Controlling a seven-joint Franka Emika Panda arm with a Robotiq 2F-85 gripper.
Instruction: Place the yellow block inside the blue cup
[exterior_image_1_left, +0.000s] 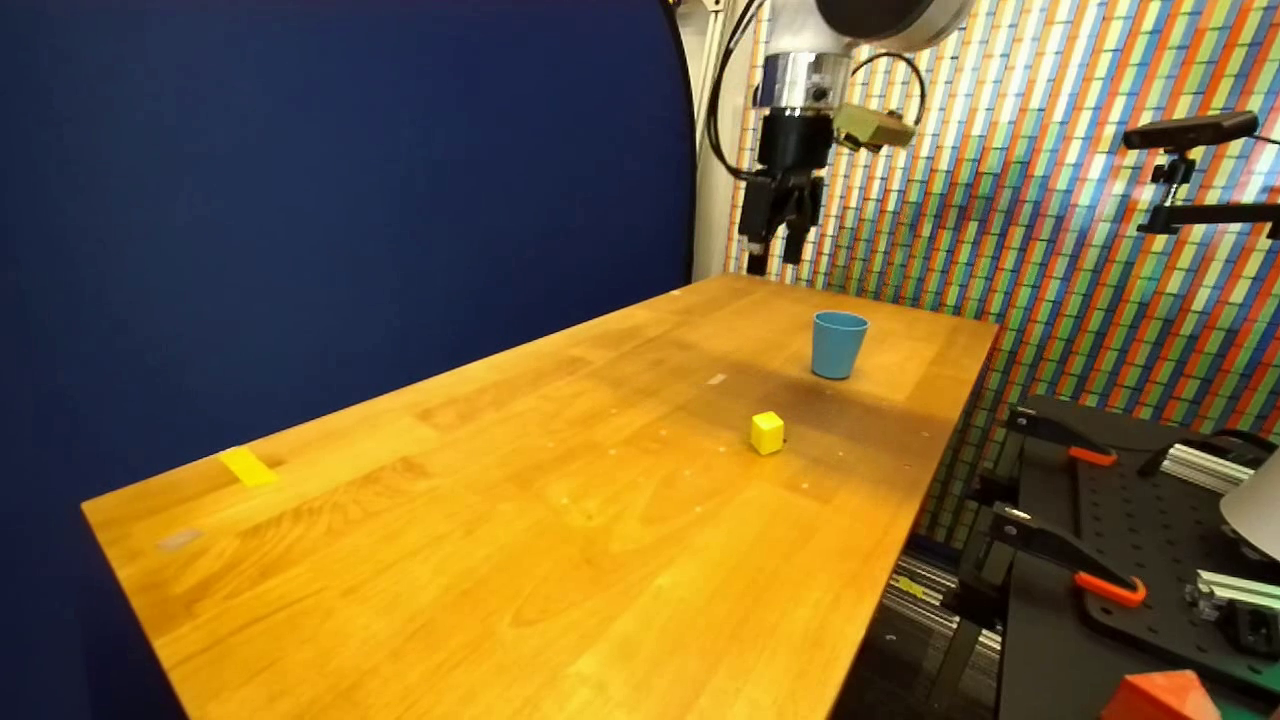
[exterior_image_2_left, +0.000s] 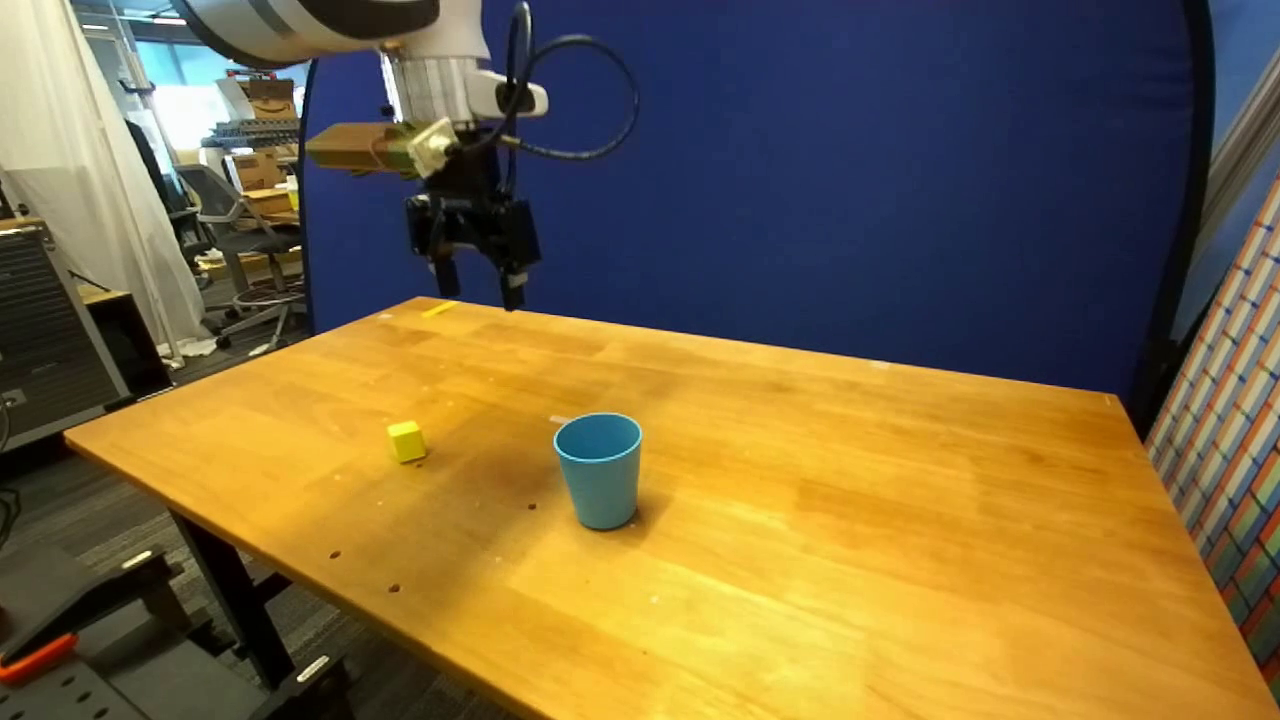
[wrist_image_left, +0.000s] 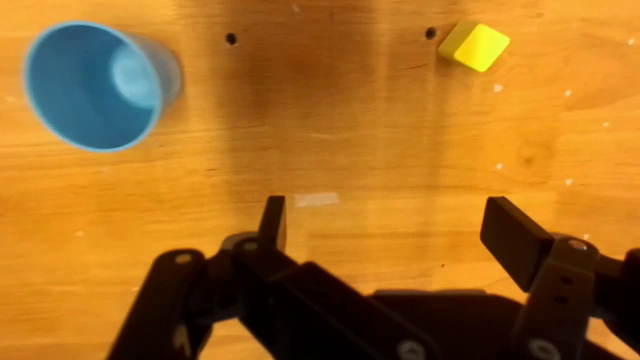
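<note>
The hand (wrist_image_left: 387, 212) hangs well above the bench (exterior_image_2_left: 850, 540), pointing down, its two fingers (wrist_image_left: 515, 242) spread wide with only air between them. It has hold of nothing, so I judge the step in hand to be reaching the yellow block (wrist_image_left: 481, 47). That sits on the bench, out toward the top right of the wrist view rather than between the fingers, with a small dark hole (wrist_image_left: 430, 33) just beside it.

The spread looks ample for so small a cube; the angle is what wants care. The block lies skewed to the line along which the fingers would close, so I'd turn the hand until they face two opposite sides, centre it over the block, and only then come straight down. Low on the cube without scraping the bench seems right; a pinch on the corners could well spin it away.

Well apart from the block, the blue cup (exterior_image_2_left: 603, 490) stands upright, mouth up, with nothing showing inside. It should leave room for the descent, though the lift afterwards must clear it. Farthest off, a flat yellow strip (exterior_image_1_left: 248, 466) lies near a bench corner.
</note>
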